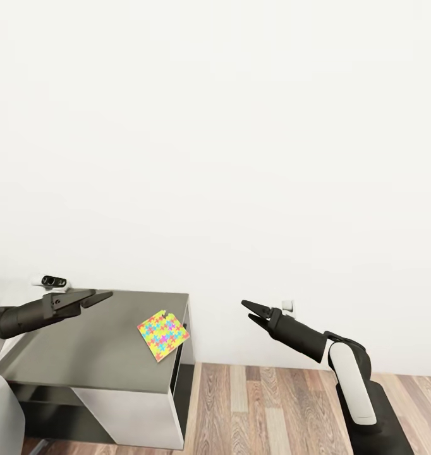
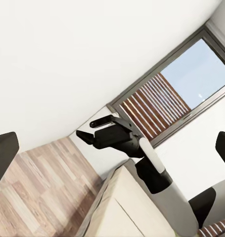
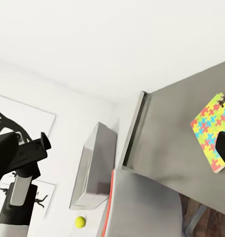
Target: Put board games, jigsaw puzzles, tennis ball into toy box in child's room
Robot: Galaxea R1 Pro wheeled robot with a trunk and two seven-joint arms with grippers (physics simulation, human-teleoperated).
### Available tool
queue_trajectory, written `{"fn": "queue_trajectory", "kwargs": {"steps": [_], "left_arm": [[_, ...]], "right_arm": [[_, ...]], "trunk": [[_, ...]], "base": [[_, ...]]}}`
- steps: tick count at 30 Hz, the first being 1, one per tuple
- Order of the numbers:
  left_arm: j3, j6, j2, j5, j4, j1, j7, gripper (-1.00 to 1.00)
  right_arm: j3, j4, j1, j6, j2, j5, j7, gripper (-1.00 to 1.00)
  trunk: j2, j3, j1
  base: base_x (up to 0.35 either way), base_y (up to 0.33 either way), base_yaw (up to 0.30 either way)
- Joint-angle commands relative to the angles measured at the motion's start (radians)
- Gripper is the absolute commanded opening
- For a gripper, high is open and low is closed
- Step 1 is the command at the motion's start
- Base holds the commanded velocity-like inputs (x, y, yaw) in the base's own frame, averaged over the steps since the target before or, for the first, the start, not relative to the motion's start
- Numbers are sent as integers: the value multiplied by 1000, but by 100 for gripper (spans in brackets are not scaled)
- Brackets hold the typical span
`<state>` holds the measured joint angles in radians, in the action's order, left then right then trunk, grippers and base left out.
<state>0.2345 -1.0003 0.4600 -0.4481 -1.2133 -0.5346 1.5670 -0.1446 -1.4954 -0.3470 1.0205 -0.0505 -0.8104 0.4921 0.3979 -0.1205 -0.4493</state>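
From the head camera, a blank white wall is taking up most of the frame. Low at the left, the dark-grey wing of the worktop (image 1: 83,354) is showing, cut off at the frame's edge. One jigsaw puzzle (image 1: 163,334) is lying flat near the wing's right edge, one corner overhanging it slightly. The left gripper (image 1: 102,296) is hovering above the worktop, well apart from the puzzle, its jaws open and holding nothing. The right gripper (image 1: 250,310) is hanging over the wood-plank floor (image 1: 272,404), jaws wide open and empty.

In the left wrist view, the dark fingertips (image 2: 3,155) are sitting at opposite frame edges, nothing between them. Beyond them the right gripper (image 2: 87,132) is appearing against a window (image 2: 181,94).

In the right wrist view, the jigsaw puzzle (image 3: 211,129) is lying on the grey worktop (image 3: 166,133), partly hidden by a fingertip. The tennis ball (image 3: 80,222) is showing small and far off; what it is resting on is unclear. The left gripper (image 3: 40,143) is showing before silhouette prints (image 3: 23,118).
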Motion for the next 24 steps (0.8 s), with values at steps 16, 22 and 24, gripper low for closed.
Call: {"fn": "queue_trajectory", "kwargs": {"steps": [16,22,24], "left_arm": [[0,-11,0,3,0,-1,4,100],[0,-11,0,3,0,0,4,100],[0,-11,0,3,0,1,4,100]], "right_arm": [[5,182,-17,-76,7,12,6,100],[5,258,-46,-79,22,11,5,100],[5,264,-48,-79,27,11,5,100]], "trunk": [[2,24,-1],[2,34,-1],[2,38,-1]], "base": [[0,0,13],[62,100,58],[72,93,61]]}}
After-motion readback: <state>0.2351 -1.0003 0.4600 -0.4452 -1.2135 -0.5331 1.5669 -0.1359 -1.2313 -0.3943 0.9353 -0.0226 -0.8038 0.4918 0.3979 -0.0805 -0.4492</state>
